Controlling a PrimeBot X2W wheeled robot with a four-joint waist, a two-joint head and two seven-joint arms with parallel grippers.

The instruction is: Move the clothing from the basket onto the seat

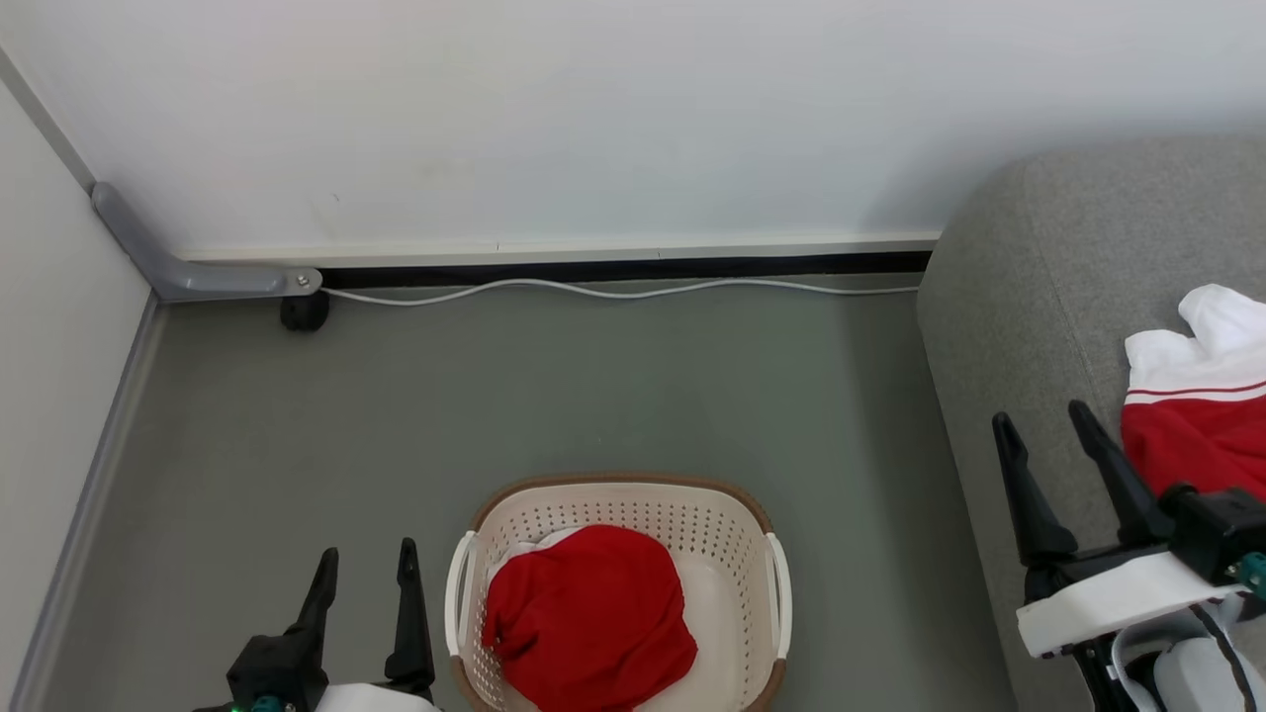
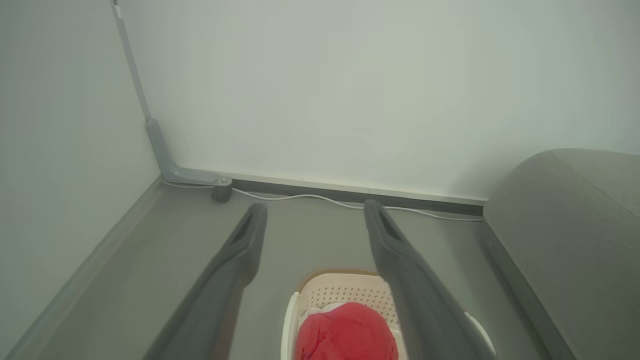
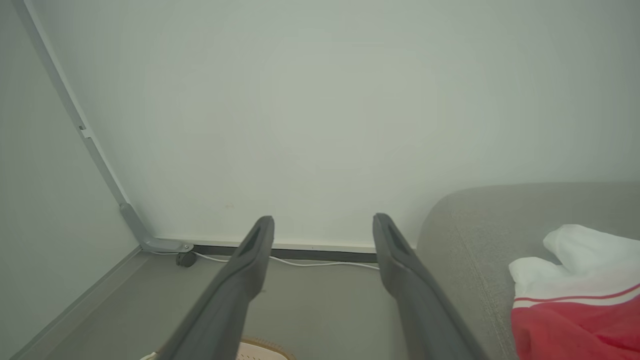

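**Q:** Where is the clothing at this moment?

**A:** One red garment sits bunched in the basket on the grey floor. A second, red-and-white garment lies on the sofa at the right.

**Q:** And the claws?

**A:** Both are empty, fingers spread wide. The left claw hovers just beside the basket's left handle. The right claw hangs over the sofa's front edge, next to the red-and-white garment and well apart from the basket.

**Q:** Which arm is better placed for the next pick?

**A:** Probably the left, which is nearer. The red garment lies to that claw's right and below it, slightly back toward the robot. The reach therefore calls for a sideways swing and then a drop over the rim. That garment is a rounded bundle with no clear long axis, so the angle of the fingers seems to matter little.
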